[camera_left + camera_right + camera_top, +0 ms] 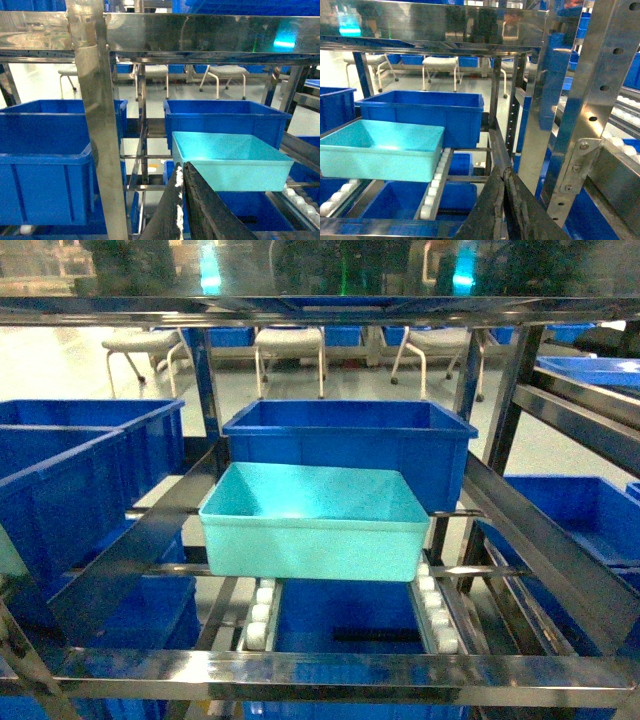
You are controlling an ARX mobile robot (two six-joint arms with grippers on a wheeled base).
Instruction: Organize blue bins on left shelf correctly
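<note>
An empty aqua blue bin [315, 520] rests on the white rollers [262, 612] of the left shelf [330, 672], in the middle lane, in front of a darker royal-blue crate [350, 440]. Neither gripper shows in the head view. In the left wrist view my left gripper [181, 167] is shut on nothing, its tips just short of the blue bin's [232, 160] near left corner. From the right wrist, my right gripper [504, 172] is also shut and empty, to the right of the blue bin [382, 150] and apart from it.
Royal-blue crates fill the left lane [70, 490], with more on the tier below [345, 625]. A steel post [97, 125] stands left of my left gripper, another post [585, 100] right of my right gripper. Chairs [290, 345] stand on the floor behind.
</note>
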